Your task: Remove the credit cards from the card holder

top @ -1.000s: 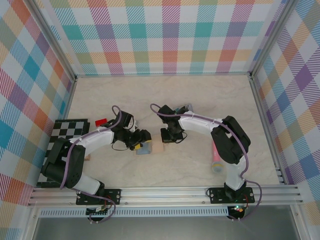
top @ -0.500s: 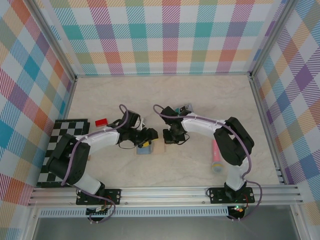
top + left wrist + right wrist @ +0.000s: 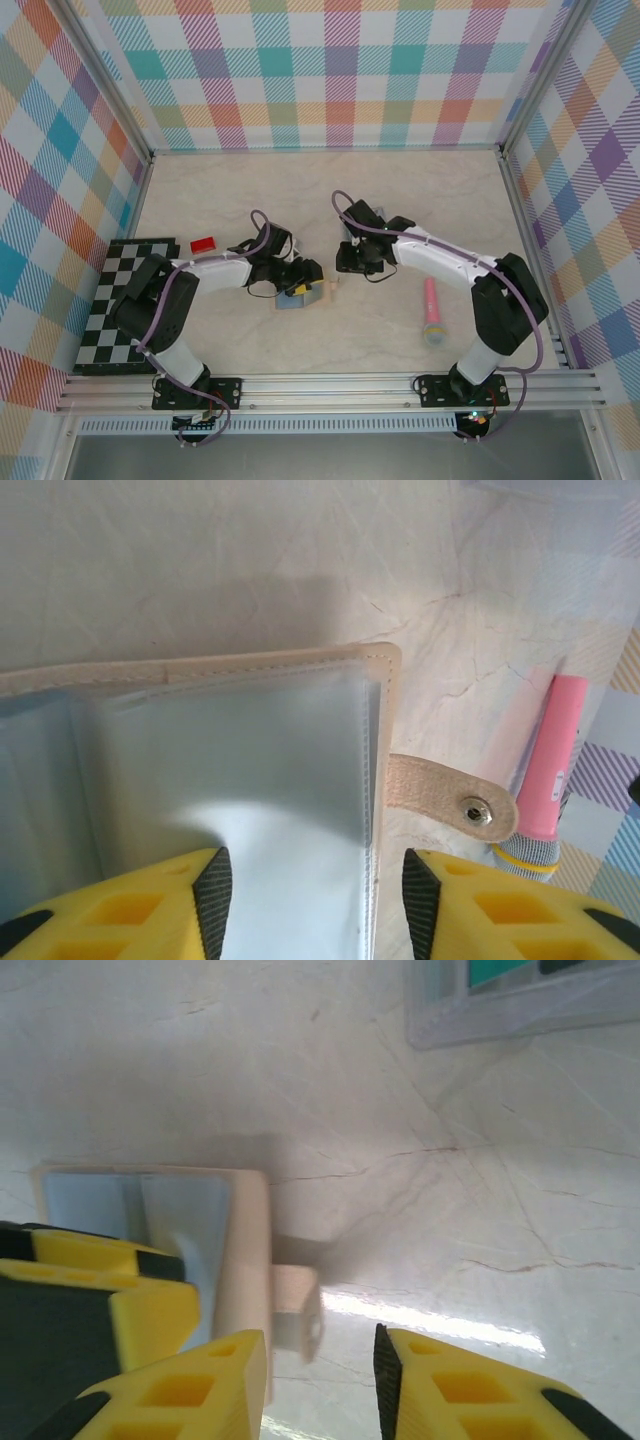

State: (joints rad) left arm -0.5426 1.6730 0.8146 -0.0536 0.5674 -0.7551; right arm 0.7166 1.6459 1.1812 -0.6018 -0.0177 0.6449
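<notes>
On the far left of the table (image 3: 400, 200) lies a black and white board (image 3: 125, 300). Just past it lies the red card (image 3: 203, 244). It is flat, all by itself, and well apart from the card holder (image 3: 250, 770). It looks like it is out already.

Next comes the left tool (image 3: 312, 880). Its two yellow fingers (image 3: 110, 915) are apart. One is over the blue-grey inside of the card holder and one is just off its edge. I do not see them pinching anything. The card holder lies open near the middle of the table. It is tan outside, and a little strap (image 3: 450, 798) with a stud sticks out from its side. I cannot tell if a card is tucked in the pocket.

The right tool (image 3: 320, 1345) hangs just beside the strap. Its fingers are apart too, and nothing is between them. Near it sits a clear box (image 3: 500, 1005). Further right lies a pink stick (image 3: 431, 308).

I think the card holder is light and soft, so it will bend and slide if it gets pulled. One tool should press down on its flat part. A card is thin, stiff and slippery. It is best pinched by its bare edge and pulled straight out of the pocket.
</notes>
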